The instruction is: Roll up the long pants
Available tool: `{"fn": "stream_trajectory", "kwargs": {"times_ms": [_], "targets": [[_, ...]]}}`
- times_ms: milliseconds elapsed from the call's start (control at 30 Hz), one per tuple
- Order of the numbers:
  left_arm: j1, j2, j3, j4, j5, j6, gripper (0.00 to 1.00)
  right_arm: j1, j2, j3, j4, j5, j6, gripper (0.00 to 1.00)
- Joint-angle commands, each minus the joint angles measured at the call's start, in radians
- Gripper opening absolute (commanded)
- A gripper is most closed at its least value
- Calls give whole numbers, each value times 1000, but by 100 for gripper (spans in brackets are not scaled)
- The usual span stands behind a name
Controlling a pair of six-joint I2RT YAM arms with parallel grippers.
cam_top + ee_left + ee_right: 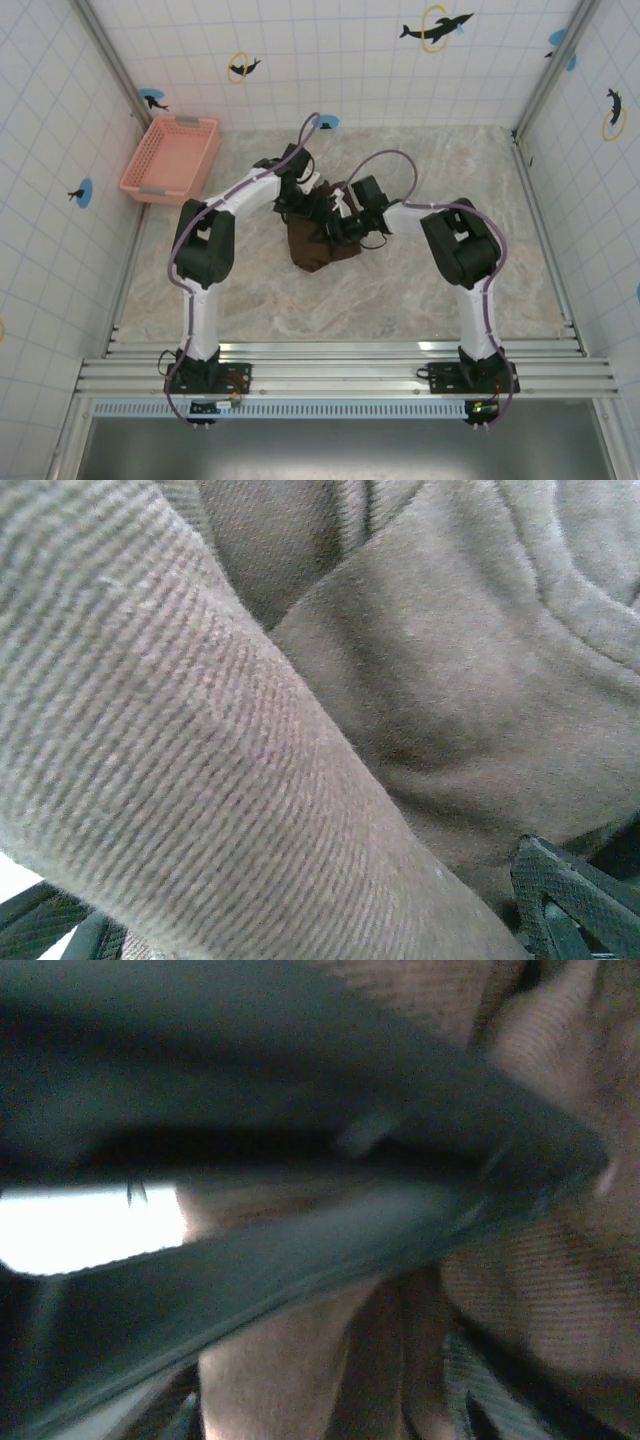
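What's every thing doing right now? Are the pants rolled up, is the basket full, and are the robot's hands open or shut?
long pants, scrunched into a lumpy bundle in the middle of the table, not a neat roll.
pink basket, upright at the far left, empty.
left hand, open wide, right up against the pants.
right hand, down on the pants, partly open.

A pink rectangular plastic lattice basket (172, 158) is sitting in the far left corner of the beige marbled tabletop (400, 300), just beside white tiled walls (330, 60) bearing dark dolphin stickers (436, 28).
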Motion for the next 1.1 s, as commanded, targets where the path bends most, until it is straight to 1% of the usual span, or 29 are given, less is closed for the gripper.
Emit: {"fn": "stream_trajectory", "kwargs": {"times_ms": [0, 33, 133, 200, 333, 467, 567, 733, 900, 1033, 1067], "targets": [[-2, 88, -18, -37, -14, 16, 97, 39, -160, 0, -388, 365, -195, 68], [-4, 90, -15, -38, -14, 16, 98, 63, -200, 18, -450, 461, -226, 71], [-9, 96, -4, -48, -18, 22, 97, 193, -289, 104, -632, 788, -291, 77], [-11, 101, 2, -51, -16, 22, 97, 295, -307, 168, -711, 960, -298, 78], [-13, 108, 12, -57, -2, 20, 97, 468, -271, 262, -777, 1178, -253, 80], [-15, 108, 20, -68, -8, 28, 97, 595, -141, 392, -866, 1370, -223, 80], [-14, 104, 17, -72, -7, 32, 97, 650, -73, 432, -860, 1470, -211, 80], [-14, 98, 2, -64, -2, 31, 98, 671, 41, 514, -854, 1549, -222, 80], [-14, 94, -7, -63, 2, 31, 97, 677, 109, 576, -828, 1561, -221, 80], [-14, 94, -14, -59, 3, 30, 97, 681, 137, 606, -828, 1591, -158, 80], [-14, 96, -14, -58, 6, 28, 97, 680, 141, 607, -818, 1579, -147, 80]]}}
